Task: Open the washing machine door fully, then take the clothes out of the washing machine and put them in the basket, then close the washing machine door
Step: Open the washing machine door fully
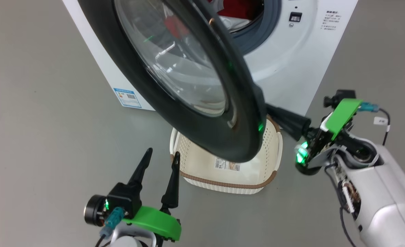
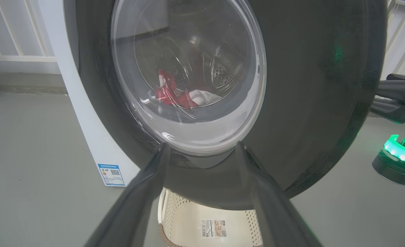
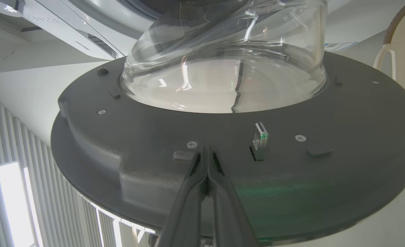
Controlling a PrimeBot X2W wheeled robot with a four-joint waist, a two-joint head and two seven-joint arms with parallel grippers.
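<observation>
Dark and long, the two fingers of my right gripper (image 3: 206, 154) are pressed together with nothing between them. Their tips meet the grey inner face of the large round, black-rimmed, glass-bowled washing machine door (image 1: 223, 144), at its 4 o'clock edge in the head view. My left gripper (image 1: 163, 152) hangs spread wide at 7 o'clock, holding nothing. The door stands partly open above the cream perforated plastic basket (image 1: 272, 151). At 12 o'clock, the red and white fabric clothes (image 1: 238, 7) lie inside the big white box-shaped washing machine (image 1: 291, 61).
</observation>
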